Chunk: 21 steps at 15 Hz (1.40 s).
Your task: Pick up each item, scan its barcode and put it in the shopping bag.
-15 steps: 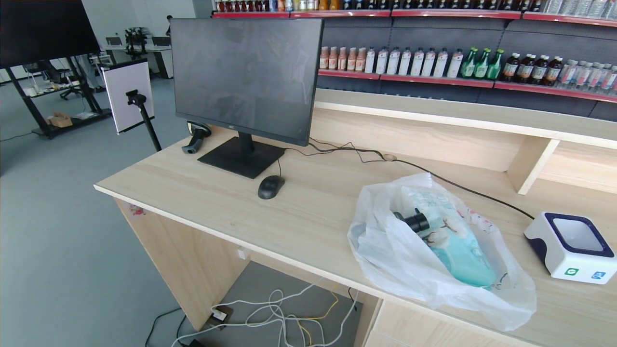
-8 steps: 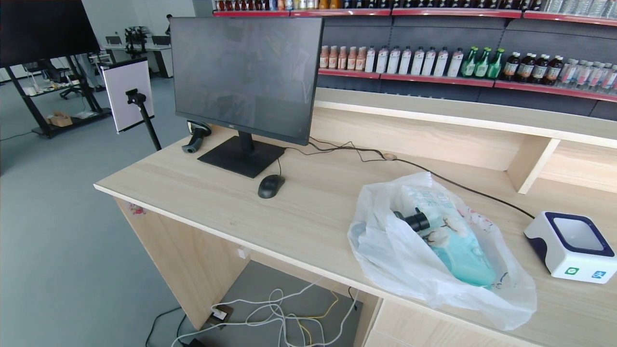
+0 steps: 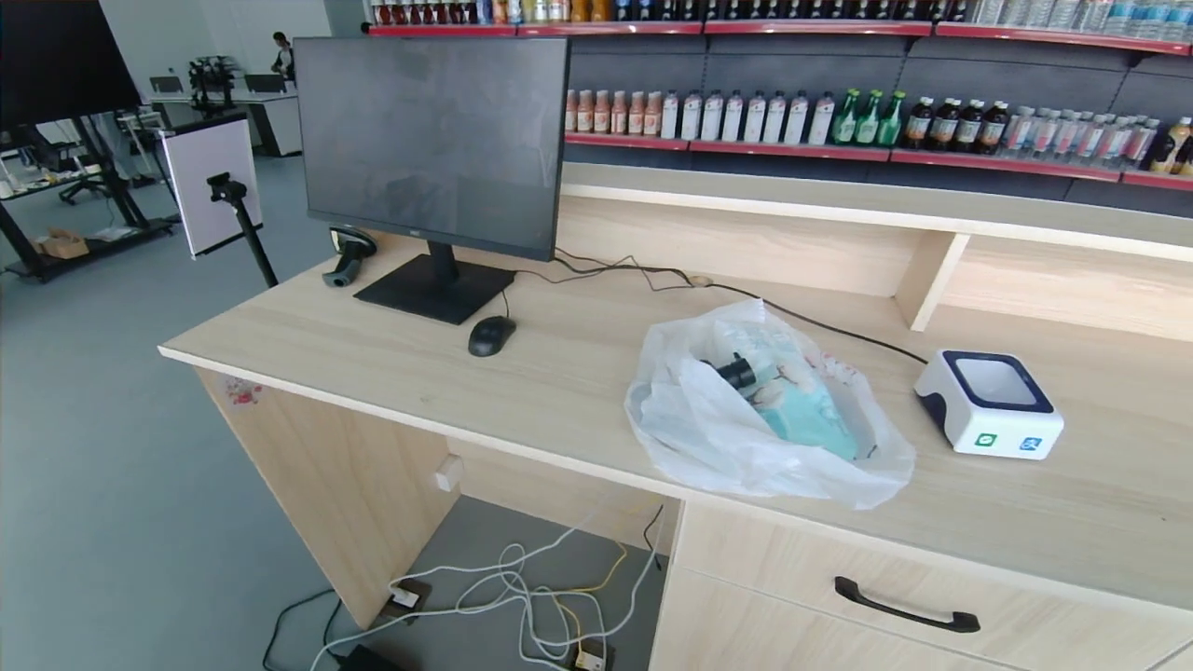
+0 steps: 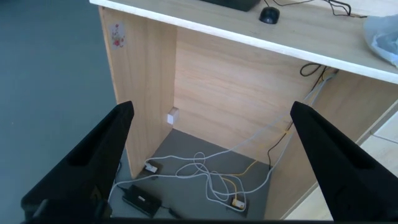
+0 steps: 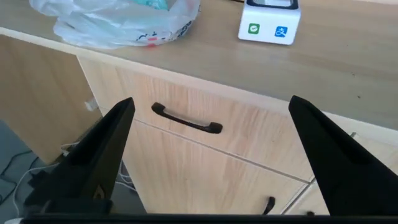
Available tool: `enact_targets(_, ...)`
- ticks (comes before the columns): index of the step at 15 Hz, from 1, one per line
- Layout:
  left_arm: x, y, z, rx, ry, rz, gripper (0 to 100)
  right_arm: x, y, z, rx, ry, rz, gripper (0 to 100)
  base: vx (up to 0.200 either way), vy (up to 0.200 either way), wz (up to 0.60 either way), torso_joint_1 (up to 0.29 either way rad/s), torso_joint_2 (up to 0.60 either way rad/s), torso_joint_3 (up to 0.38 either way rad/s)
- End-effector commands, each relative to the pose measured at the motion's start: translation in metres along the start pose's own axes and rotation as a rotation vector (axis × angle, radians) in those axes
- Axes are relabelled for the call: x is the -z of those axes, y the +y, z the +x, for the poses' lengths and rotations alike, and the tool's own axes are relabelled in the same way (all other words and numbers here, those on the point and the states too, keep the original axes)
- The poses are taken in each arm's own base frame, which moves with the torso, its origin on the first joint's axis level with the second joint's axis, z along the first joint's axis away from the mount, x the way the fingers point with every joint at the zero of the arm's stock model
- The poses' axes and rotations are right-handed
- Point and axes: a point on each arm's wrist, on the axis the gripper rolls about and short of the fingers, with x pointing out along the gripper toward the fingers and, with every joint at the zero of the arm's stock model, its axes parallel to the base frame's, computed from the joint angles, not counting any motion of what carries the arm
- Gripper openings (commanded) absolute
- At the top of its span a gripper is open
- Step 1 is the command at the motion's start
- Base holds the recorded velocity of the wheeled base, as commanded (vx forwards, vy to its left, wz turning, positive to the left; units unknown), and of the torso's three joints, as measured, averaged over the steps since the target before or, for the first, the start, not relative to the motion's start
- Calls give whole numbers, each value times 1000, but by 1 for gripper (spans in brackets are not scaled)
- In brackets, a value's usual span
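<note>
Our right gripper (image 5: 210, 106), wide and empty, sits nearer the shopping bag (image 3: 736, 447), low before it; our left gripper (image 4: 211, 107), also wide, sits farther off.

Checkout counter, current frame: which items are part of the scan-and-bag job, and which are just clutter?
Job:
- shopping bag
- teal pouch, already inside the bag
- white barcode scanner

Lying about:
- monitor
- mouse
- shelf bottles
- drawer handle

Filled shopping bag (image 3: 708, 440) near scanner (image 3: 988, 410)
</note>
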Motion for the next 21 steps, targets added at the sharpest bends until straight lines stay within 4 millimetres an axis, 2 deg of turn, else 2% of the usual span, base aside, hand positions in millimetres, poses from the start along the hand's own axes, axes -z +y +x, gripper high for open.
enact_targets(1,0,0,0,1,-1,0,100,0,0,0,-2,1,-1,100,0,0,-600,12,2,7)
enact_targets(4,0,0,0,-2,-1,-3,100,0,0,0,-2,1,-1,100,0,0,-600,6,1,1)
enact_targets(5,0,0,0,-1,-1,-5,100,0,0,0,-2,1,-1,100,0,0,0,0,0,0)
enact_targets(17,0,0,0,-1,-1,-3,100,0,0,0,-2,1,1,100,0,-200,0,6,4,2)
enact_targets(21,0,0,0,-1,-1,-2,100,0,0,0,-2,1,10,100,0,0,0,0,0,0)
